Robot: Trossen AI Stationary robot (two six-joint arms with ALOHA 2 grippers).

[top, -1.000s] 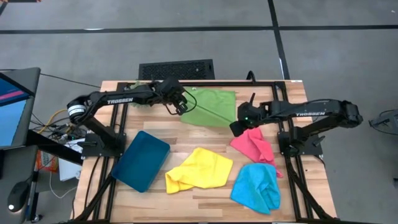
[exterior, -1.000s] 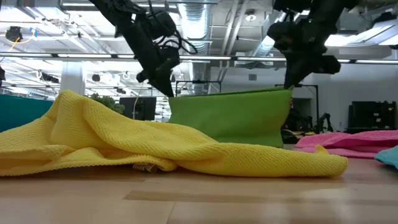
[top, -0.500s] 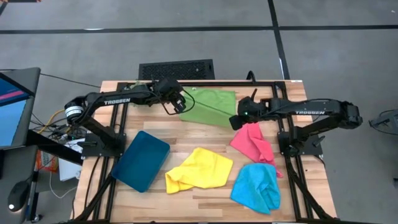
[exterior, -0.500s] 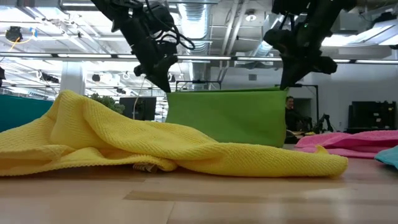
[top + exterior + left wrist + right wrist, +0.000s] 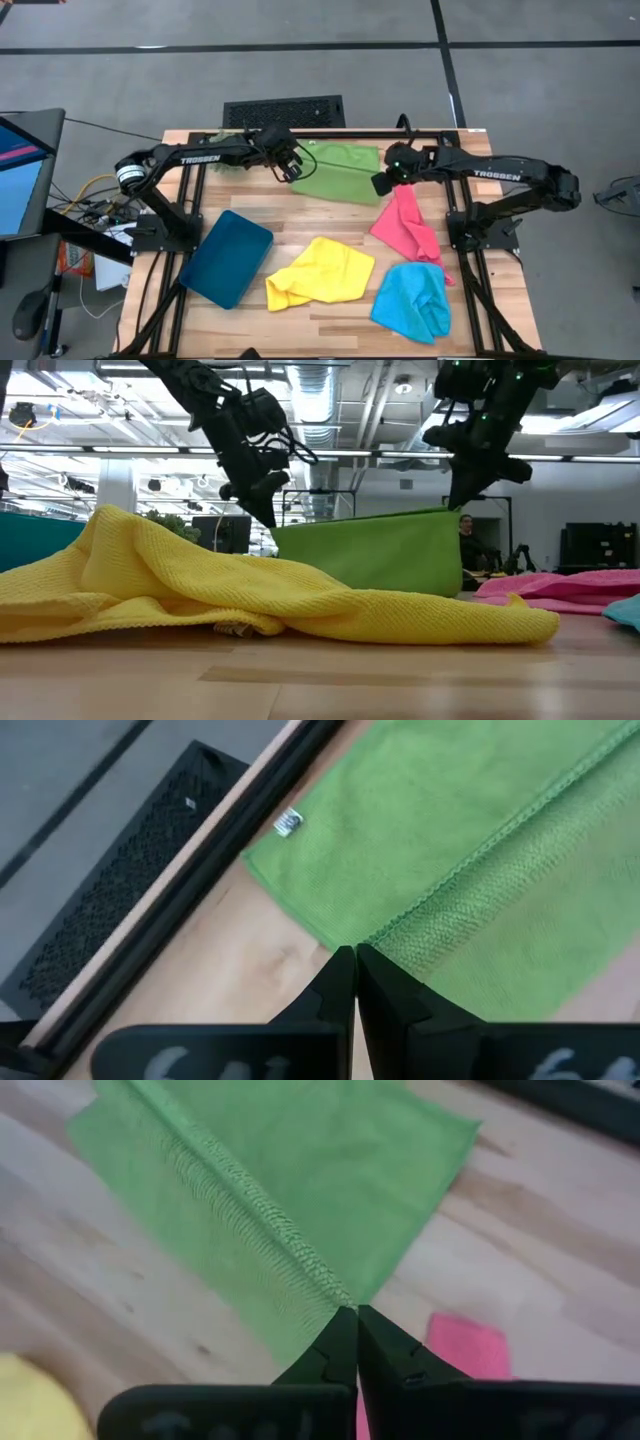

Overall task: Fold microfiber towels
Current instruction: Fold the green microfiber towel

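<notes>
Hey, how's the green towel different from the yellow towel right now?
The green towel is held up by one edge, the left gripper pinching one corner and the right gripper the other; nothing touches the yellow towel. The green towel hangs stretched like a curtain, while the yellow towel lies crumpled. The green towel sits at the table's far side, the yellow towel near the front. Both are soft cloths of similar size.

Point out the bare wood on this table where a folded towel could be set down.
Bare wood shows between the dark teal rectangular tray and the green microfiber towel, and along the front edge below the yellow towel. The right side is crowded with the pink towel and light blue towel.
</notes>
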